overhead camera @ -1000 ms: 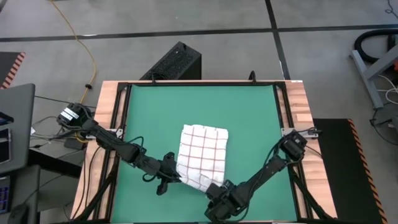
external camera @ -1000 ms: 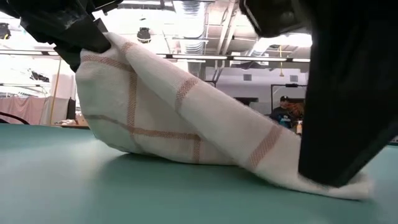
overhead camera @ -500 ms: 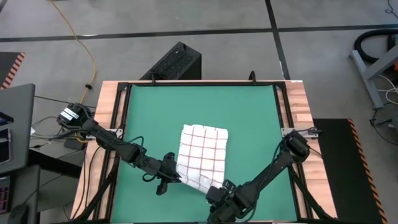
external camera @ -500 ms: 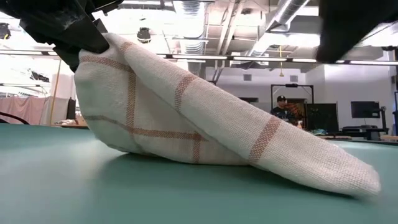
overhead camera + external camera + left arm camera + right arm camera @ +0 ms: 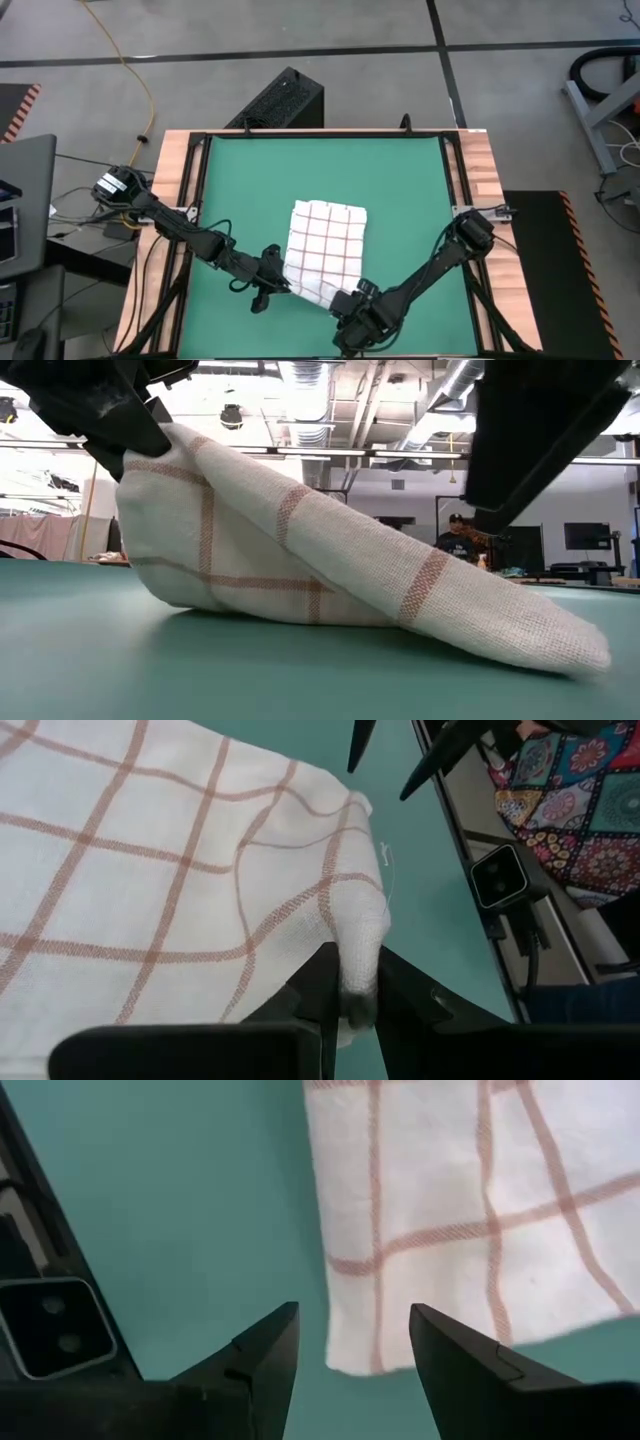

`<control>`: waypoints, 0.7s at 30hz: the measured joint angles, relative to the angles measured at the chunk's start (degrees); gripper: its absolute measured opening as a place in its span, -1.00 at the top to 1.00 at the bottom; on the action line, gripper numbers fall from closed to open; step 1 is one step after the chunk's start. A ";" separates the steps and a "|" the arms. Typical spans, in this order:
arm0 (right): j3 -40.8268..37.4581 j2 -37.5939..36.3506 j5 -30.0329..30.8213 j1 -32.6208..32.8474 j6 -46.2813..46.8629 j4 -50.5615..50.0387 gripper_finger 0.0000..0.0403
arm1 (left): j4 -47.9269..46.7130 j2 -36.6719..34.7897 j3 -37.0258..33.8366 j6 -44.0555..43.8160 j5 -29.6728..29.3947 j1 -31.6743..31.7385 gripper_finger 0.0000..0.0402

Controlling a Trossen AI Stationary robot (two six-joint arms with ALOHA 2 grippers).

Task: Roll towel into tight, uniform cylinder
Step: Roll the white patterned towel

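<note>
A: Where's the towel [image 5: 325, 250]?

B: On the green mat [image 5: 250, 180] of the bench, near-centre; its near-left corner is lifted off the mat.

A: And the left tool [image 5: 350, 1010]?

B: Clamped on that raised corner; cloth bunched between its fingers.

A: The right tool [image 5: 348, 1342]?

B: Fingers apart, holding nothing; it hangs just above the towel's near-right corner.

It was a robotics lab or workshop: a wood-edged table [image 5: 478, 170] with a green mat [image 5: 320, 175] stood on a grey concrete floor [image 5: 300, 30] crossed by a yellow cable [image 5: 130, 70]. Behind ran exposed ceiling ducts [image 5: 300, 380], and a person [image 5: 458, 538] sat among dark monitors [image 5: 588, 536].
</note>
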 joint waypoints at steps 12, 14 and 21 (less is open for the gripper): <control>0.27 7.04 -3.97 0.43 2.96 4.29 -0.06 | -0.51 0.00 0.00 0.02 0.01 0.00 0.79; 0.33 7.15 -3.94 0.43 4.64 3.76 -0.06 | -0.58 0.00 0.00 0.02 0.02 0.00 0.79; 0.65 6.91 -3.21 -0.18 8.70 -1.87 0.45 | -0.58 0.00 0.00 -0.09 0.00 0.00 0.79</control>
